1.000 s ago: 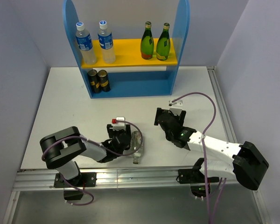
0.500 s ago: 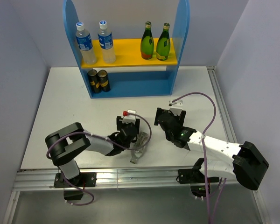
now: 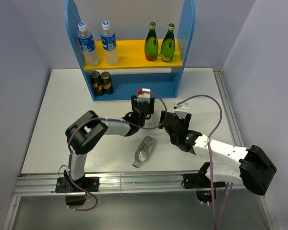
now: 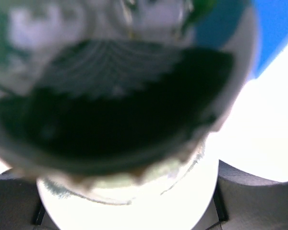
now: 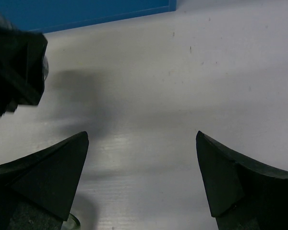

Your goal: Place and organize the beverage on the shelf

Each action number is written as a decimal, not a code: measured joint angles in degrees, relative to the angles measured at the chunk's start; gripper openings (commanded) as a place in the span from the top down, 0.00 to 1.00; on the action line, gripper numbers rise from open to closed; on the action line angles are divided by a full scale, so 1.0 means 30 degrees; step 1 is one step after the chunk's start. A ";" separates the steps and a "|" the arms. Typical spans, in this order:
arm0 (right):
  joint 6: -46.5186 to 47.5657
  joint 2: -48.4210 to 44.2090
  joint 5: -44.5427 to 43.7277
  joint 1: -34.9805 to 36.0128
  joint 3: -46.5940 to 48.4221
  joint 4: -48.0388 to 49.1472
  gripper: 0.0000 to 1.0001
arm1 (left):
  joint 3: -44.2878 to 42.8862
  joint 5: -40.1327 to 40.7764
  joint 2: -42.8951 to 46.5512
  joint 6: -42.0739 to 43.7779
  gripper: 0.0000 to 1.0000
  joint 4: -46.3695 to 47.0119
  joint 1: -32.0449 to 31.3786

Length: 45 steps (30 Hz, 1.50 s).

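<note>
Holding an apparent can just short of the shelf at the bench's far edge, clamped in the left gripper; clear bottle lying toward the near edge, right gripper splayed empty beside it. Next, likely: standing the held one upright on the lower level.

Bottle on table before shelf, cans under its board

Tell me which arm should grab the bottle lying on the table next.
Right. The right gripper is open, empty and close to the lying bottle; the left gripper is near the shelf, apparently holding a can.
</note>
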<state>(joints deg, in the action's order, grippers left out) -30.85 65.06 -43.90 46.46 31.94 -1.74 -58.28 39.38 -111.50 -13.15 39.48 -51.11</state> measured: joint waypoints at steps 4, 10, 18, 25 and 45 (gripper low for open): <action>0.0000 0.0000 0.0000 0.0000 0.0000 0.0007 0.00 | -0.2965 -0.0976 -0.2062 0.0146 1.00 -0.0481 0.1326; 0.0007 0.0000 0.0015 -0.0058 0.0015 0.0000 0.00 | -0.6543 -0.2288 -0.4626 0.0124 1.00 -0.1858 0.2936; 0.0036 0.0029 0.0109 -0.0087 0.0503 0.0036 0.00 | -0.9734 -0.3206 -0.7045 -0.0073 0.96 -0.3585 0.4357; 0.0087 0.0372 0.0182 -0.0087 0.0605 0.0102 0.00 | -1.0805 -0.3687 -0.7461 -0.0306 0.51 -0.4430 0.4889; 0.0153 0.0648 0.0153 -0.0109 0.0889 0.0175 0.00 | -0.6251 -0.3840 -0.1552 -0.0357 0.01 -0.3985 0.4561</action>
<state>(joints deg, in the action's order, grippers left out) -30.39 67.00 -43.44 46.13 34.61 -1.21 -77.03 27.86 -116.16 -14.22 27.53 -37.43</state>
